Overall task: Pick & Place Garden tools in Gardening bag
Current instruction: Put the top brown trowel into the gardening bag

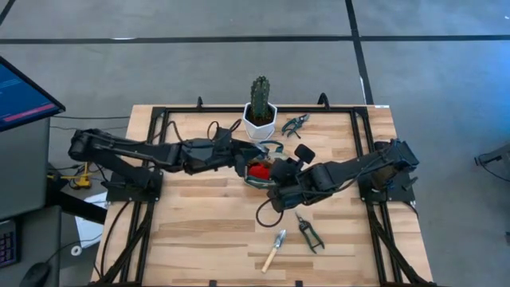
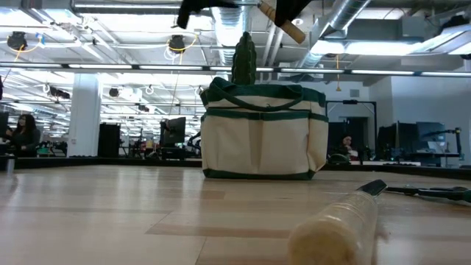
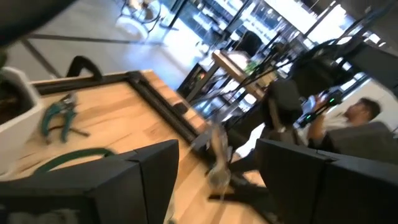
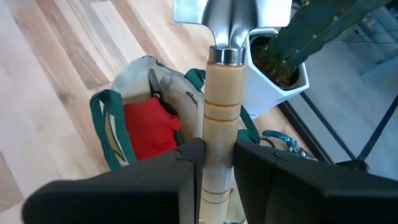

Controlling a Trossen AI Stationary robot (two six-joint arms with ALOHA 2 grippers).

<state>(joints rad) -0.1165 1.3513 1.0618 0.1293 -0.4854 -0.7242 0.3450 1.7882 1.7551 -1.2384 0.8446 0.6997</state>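
Carrying wooden-handled trowel in right gripper above gardening bag (left gripper gaping empty beside bag); next: left gripper takes it, right releases.

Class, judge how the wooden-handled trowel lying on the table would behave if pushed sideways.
The trowel would probably roll a little, since its handle looks round. The flat metal blade should soon stop it. It looks stiff, so it would likely shift as one piece.

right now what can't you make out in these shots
- Bag's contents: in the right wrist view only a red piece and a dark-handled tool show inside the gardening bag; the rest is hidden by its fabric.
- Left gripper: high view hides it among the arms; the tool beyond its fingers is blurred.
- Tool held by the right gripper: blade cut off by the edge.
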